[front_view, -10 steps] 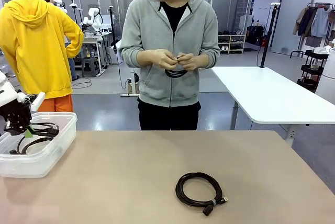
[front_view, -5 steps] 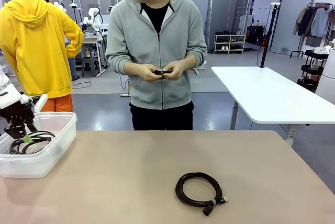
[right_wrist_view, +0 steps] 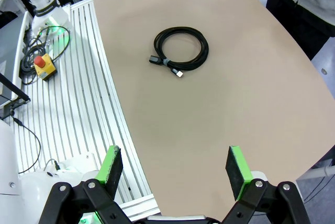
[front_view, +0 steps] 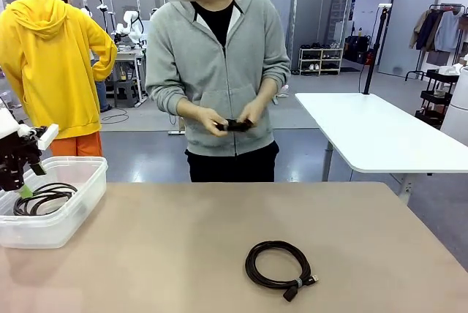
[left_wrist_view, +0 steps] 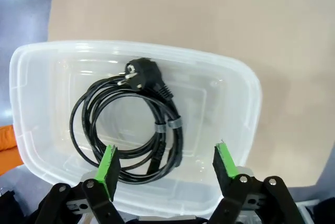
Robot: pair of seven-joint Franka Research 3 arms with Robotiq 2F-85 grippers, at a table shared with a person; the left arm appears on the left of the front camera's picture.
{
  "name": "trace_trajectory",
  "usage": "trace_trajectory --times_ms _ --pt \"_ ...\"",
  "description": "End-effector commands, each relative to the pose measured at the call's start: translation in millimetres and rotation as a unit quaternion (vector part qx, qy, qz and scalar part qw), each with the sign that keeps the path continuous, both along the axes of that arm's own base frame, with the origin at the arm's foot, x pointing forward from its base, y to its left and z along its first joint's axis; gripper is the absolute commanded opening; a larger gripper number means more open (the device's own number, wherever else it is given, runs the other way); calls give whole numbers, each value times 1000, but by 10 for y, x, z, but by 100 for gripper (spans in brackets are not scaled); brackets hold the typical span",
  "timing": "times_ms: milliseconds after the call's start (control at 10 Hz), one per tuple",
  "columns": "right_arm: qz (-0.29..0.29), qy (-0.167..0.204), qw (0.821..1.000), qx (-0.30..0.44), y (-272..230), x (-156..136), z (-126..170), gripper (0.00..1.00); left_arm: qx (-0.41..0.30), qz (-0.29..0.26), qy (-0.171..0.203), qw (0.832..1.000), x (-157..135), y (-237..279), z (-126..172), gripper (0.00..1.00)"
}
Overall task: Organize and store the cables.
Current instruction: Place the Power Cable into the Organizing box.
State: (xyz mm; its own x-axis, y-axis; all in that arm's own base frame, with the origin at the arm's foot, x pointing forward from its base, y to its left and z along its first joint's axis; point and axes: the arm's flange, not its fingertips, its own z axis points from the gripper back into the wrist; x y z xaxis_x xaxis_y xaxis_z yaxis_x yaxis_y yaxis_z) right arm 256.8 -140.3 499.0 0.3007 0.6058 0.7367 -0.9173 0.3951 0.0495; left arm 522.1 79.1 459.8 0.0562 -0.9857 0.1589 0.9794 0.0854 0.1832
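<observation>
Clear plastic bin [left_wrist_view: 233, 106] w/ one black cable [left_wrist_view: 166, 126] coiled round inside, pale band on it, angled round plug. Left hand [left_wrist_view: 165, 153] hangs over bin, fingers wide apart, nothing held. Right hand [right_wrist_view: 174, 164] wide open too, empty, above smooth tan surface [front_view: 146, 254]. 2nd cable [front_view: 250, 268], banded coil w/ small plugs, lies mid-surface. Person [front_view: 219, 57] at far side grips 3rd cable [front_view: 235, 124].

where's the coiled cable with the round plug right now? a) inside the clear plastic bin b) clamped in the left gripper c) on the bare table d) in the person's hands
a: the cable lies flat inside the clear bin, under the open left gripper, which holds nothing
</observation>
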Motion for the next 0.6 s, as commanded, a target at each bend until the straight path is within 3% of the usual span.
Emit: trace_trajectory --times_ms 0,500 --pt "-1 -9 1000 0 14 15 -20 100 2 8 -7 1000 87 21 -73 100" --pt "-1 -9 1000 0 14 15 -20 100 2 8 -7 1000 87 21 -73 100"
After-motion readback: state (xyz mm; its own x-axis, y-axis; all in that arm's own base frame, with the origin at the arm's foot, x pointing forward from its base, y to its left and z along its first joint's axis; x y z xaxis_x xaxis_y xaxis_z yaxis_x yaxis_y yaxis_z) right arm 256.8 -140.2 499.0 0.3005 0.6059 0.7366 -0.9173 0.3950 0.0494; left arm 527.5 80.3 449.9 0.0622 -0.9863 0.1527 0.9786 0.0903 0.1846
